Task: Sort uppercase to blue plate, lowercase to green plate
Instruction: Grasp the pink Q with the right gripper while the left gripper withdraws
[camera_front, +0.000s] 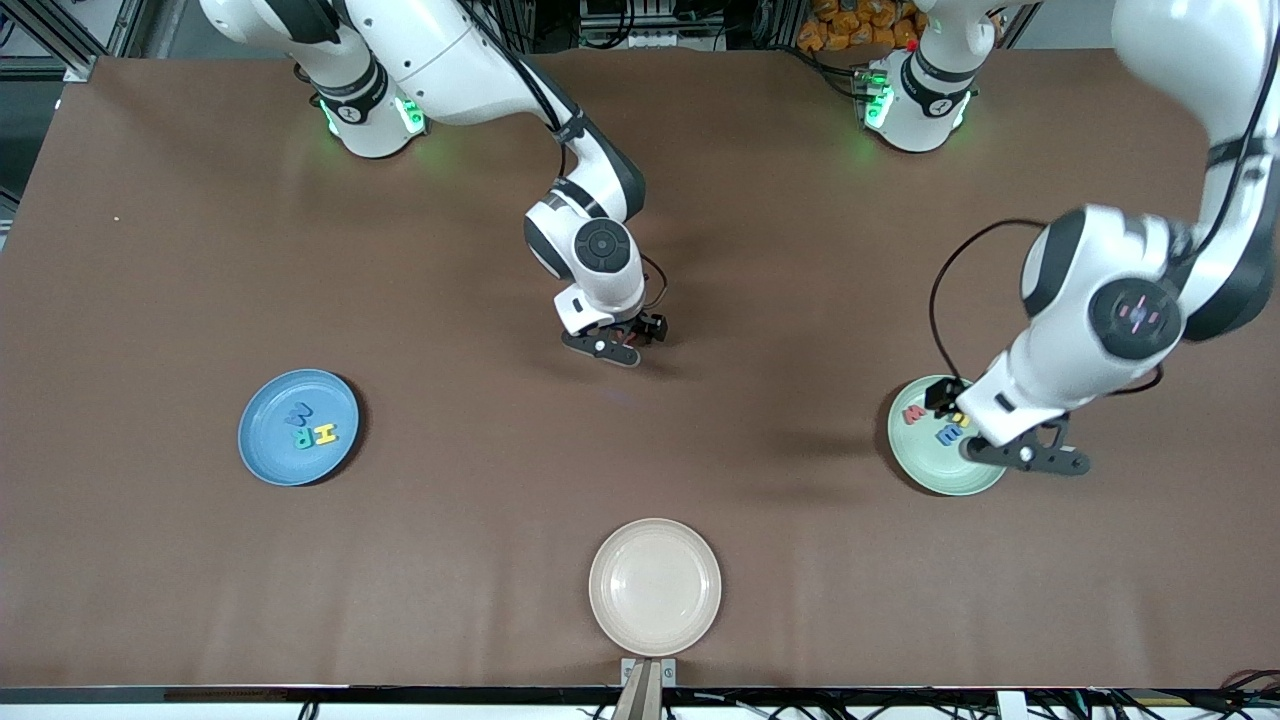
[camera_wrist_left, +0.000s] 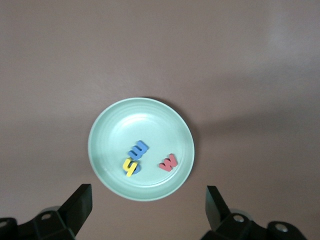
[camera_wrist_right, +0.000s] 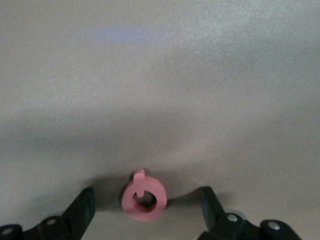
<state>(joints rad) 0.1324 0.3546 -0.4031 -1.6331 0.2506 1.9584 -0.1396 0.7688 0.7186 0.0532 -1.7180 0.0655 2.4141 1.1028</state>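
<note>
While both hands gape wide, red ring-shaped Q (camera_wrist_right: 143, 201) lies flat between right hand (camera_wrist_right: 145, 210) fingers

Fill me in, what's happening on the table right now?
Letters are being sorted. The right gripper is low over the table's middle, open around the red Q. The left gripper hangs open over the green plate, which holds the red w, yellow h and blue m. The blue plate holds M, R, H.
</note>
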